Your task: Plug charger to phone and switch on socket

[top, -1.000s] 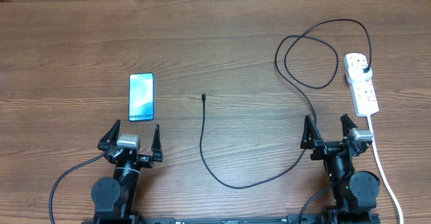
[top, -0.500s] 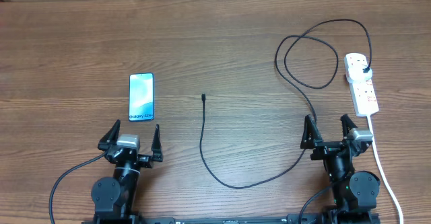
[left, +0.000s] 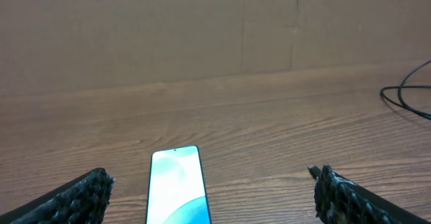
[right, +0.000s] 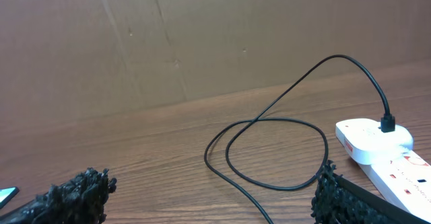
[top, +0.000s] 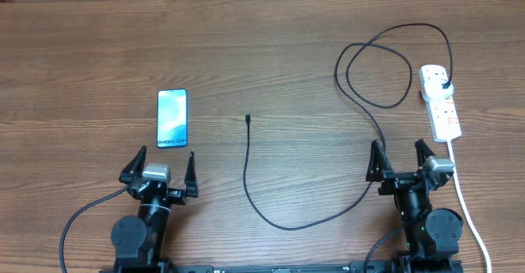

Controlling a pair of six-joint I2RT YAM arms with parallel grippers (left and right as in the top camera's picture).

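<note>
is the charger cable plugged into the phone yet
Out. The thin black charger cable ends in a small connector tip lying on the wooden table, apart from the slim lit-screen smartphone.

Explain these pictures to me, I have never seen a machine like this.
Two robot arms sit at a wooden table: the left arm and the right arm. One picture looks down from above. The other two come from cameras on each wrist, with that arm's own jaws at the bottom corners. On the table lie a lit phone, a black charger cable with its free tip apart from the phone, and a white power strip holding its plug. Both pairs of jaws stand open, holding nothing.
</note>
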